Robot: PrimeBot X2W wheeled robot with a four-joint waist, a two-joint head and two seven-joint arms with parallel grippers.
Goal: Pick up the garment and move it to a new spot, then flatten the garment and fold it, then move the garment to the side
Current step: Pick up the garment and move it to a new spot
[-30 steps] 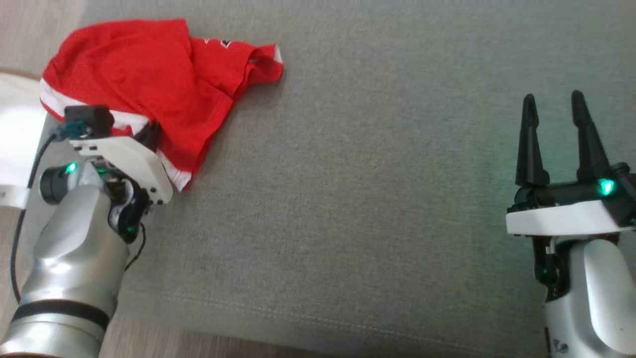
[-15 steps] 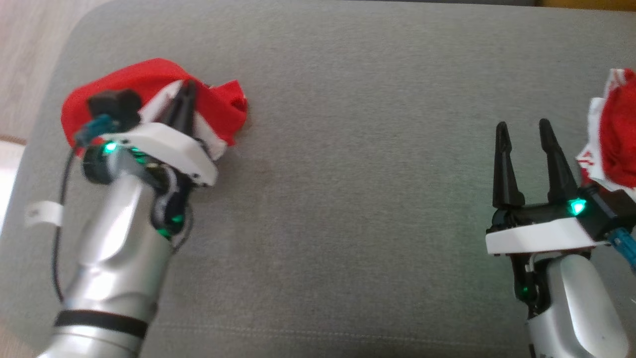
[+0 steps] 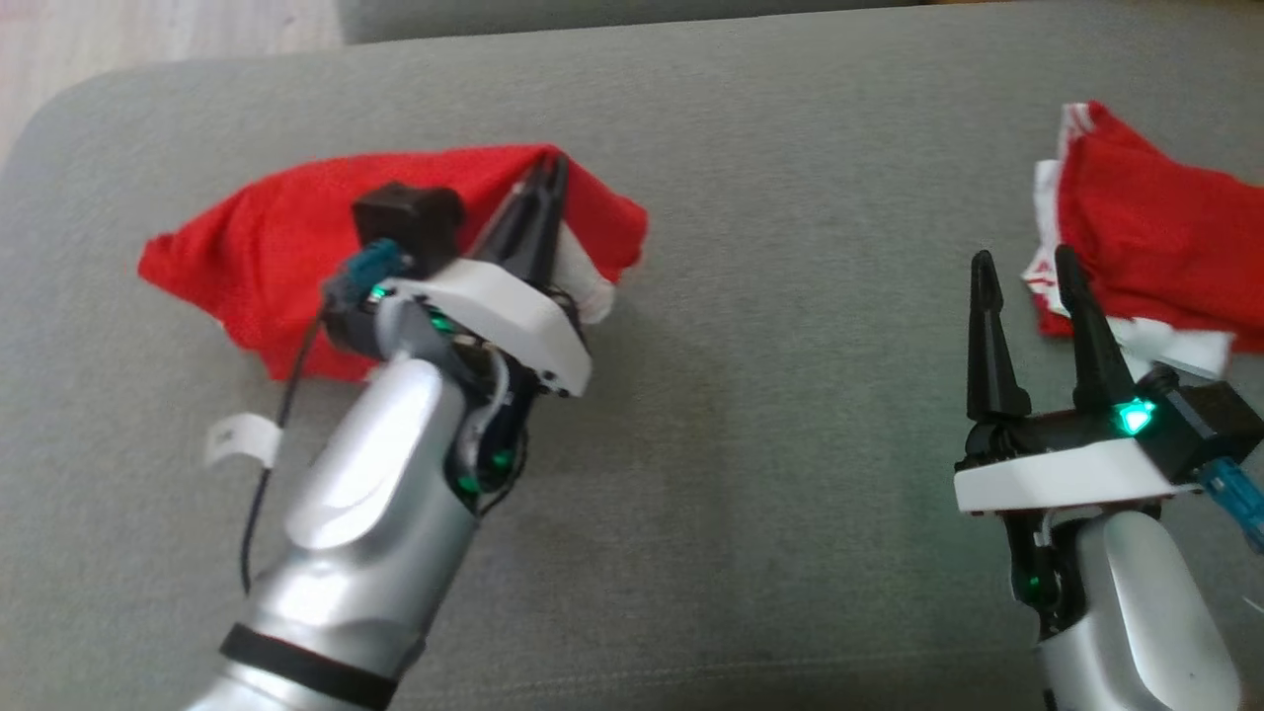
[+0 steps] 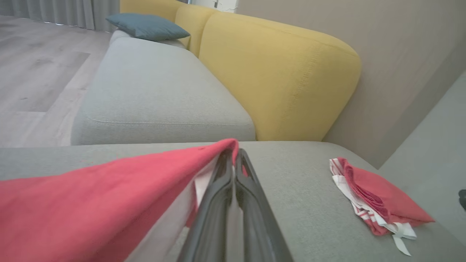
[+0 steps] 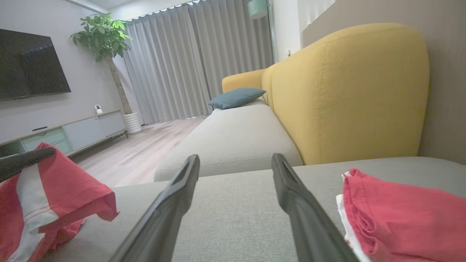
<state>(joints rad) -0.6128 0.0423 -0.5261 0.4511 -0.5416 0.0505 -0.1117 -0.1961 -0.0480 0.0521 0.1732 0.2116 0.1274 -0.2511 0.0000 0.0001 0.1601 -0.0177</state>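
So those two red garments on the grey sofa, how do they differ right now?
The left garment is pinched at its edge by the shut left end effector; the right garment lies free, beside the open right end effector. The left garment is pulled up into a peak, while the right garment sits as a flatter folded bundle. Both are red with white trim and rest on the grey seat.

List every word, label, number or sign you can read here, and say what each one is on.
None can be read.
White tag on the black cable: too blurred to read any print.
Red garment on the right: red marks on its white trim, too blurred to tell whether they are letters.
Red garment on the left: no print visible.
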